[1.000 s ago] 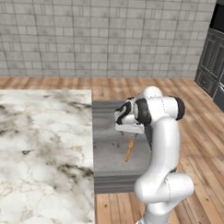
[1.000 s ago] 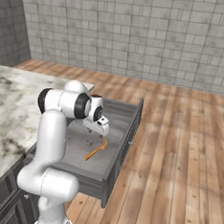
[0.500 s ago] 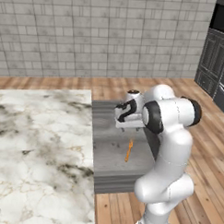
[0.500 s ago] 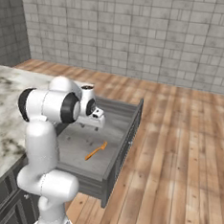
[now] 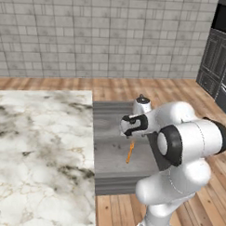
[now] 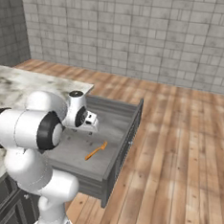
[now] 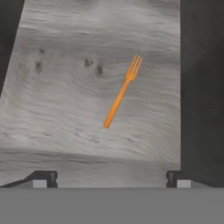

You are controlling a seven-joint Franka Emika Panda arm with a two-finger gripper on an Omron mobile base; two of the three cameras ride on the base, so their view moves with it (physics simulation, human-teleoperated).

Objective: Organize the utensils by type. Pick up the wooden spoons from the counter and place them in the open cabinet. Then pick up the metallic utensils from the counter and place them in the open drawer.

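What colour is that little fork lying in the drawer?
Orange; the fork shows best in the hand view.

Marble, grey grain and matt orange

The counter (image 5: pixel 39 144) is veined white marble; the drawer (image 7: pixel 65 109) floor shows matt grey wood-like grain; the orange fork (image 7: pixel 121 92) looks smooth and unshiny.

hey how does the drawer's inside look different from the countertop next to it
The drawer floor is plain grey with a faint grain; the counter is white marble with dark and brown veins. The drawer holds an orange fork and sits lower; the counter is higher. Both are flat.
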